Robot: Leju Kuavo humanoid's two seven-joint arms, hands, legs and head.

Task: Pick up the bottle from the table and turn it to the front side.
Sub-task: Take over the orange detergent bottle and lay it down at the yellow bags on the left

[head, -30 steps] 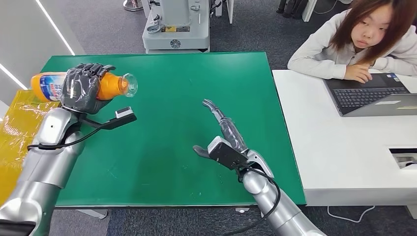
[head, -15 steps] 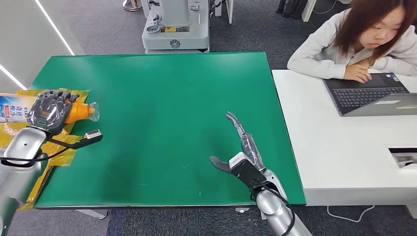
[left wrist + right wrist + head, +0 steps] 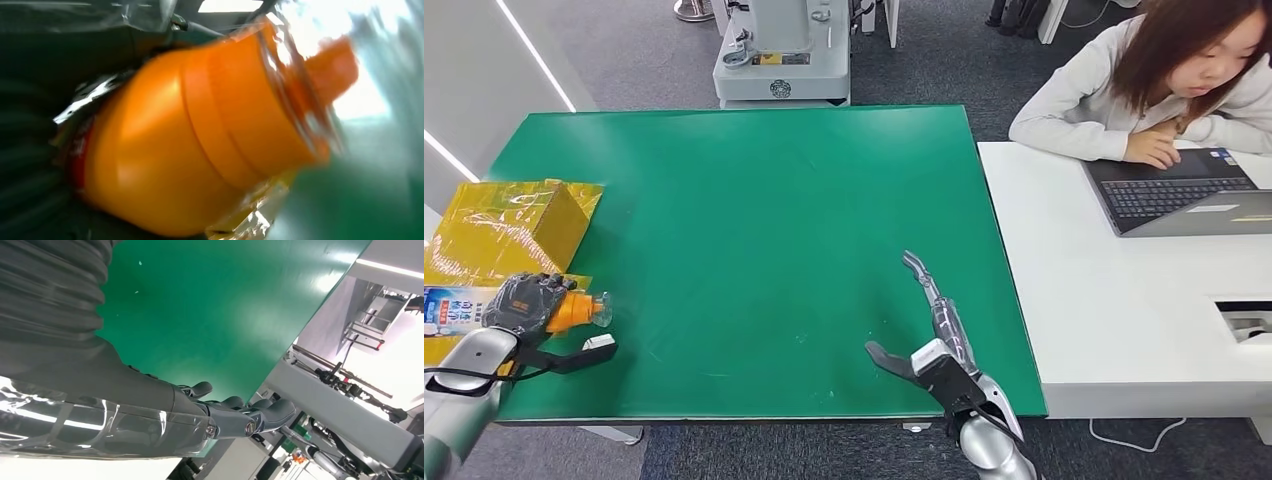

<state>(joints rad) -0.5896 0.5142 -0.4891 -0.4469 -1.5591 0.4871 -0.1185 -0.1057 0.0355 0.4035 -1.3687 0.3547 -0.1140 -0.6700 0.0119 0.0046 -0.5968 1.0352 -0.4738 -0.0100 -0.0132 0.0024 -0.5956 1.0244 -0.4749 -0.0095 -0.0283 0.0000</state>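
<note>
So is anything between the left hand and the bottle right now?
No. The left hand already grips the bottle around its shoulder, at the green table's near left corner, beside the yellow box. Nothing visible sits between them.

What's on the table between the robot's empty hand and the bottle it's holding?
Nothing: in the head view, only bare green table lies between the right hand and the orange bottle held by the left hand.

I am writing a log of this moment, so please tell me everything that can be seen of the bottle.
The bottle looks like opaque orange plastic, with a blue and white label and a clear cap end. It lies roughly on its side, cap toward the table's middle, gripped around its shoulder by the left hand at the table's near left corner, beside the yellow bag. The left wrist view shows its orange shoulder and neck blurred.
</note>
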